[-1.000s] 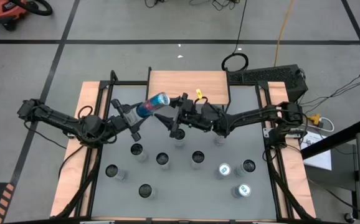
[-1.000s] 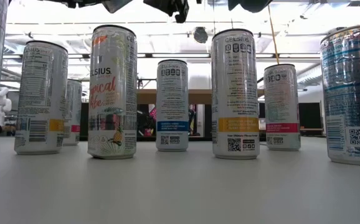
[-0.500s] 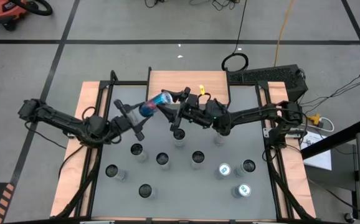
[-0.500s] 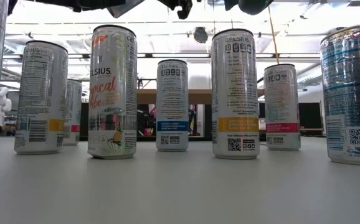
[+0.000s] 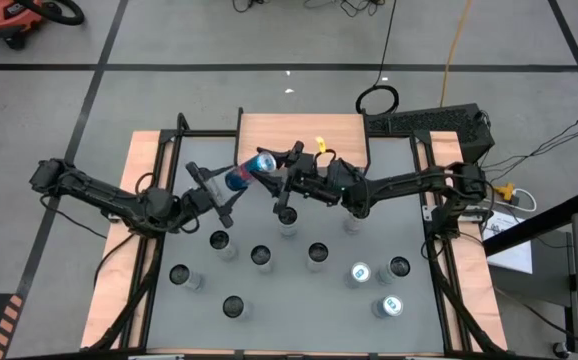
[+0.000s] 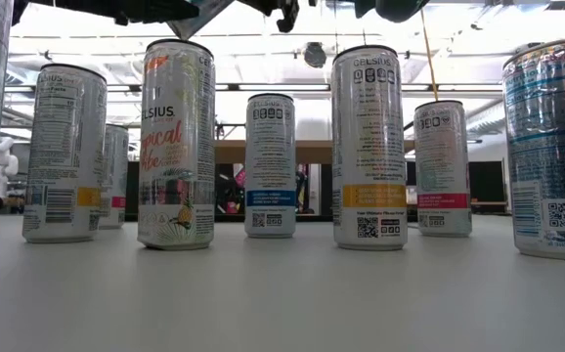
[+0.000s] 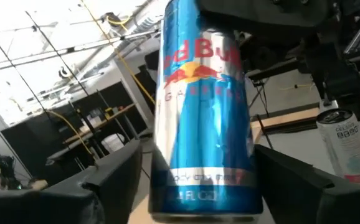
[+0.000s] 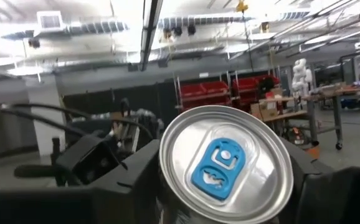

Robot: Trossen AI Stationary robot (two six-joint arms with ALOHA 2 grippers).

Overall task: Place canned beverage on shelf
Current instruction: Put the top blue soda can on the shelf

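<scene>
Handover mid-frame, high view | blue Red Bull can (image 5: 248, 172) tilted before shelf (image 5: 303, 137) | left gripper (image 5: 219, 189) fingers spread beside it | right gripper (image 5: 274, 170) clamps its top | Celsius cans (image 6: 176, 145) upright below

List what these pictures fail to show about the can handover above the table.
- Left gripper, left wrist view: fingers stand clear of the can's sides; its base is cut off by the edge.
- Right gripper, right wrist view: the can top hides any finger contact.
- Shelf, high view: arms cover its front edge.
</scene>
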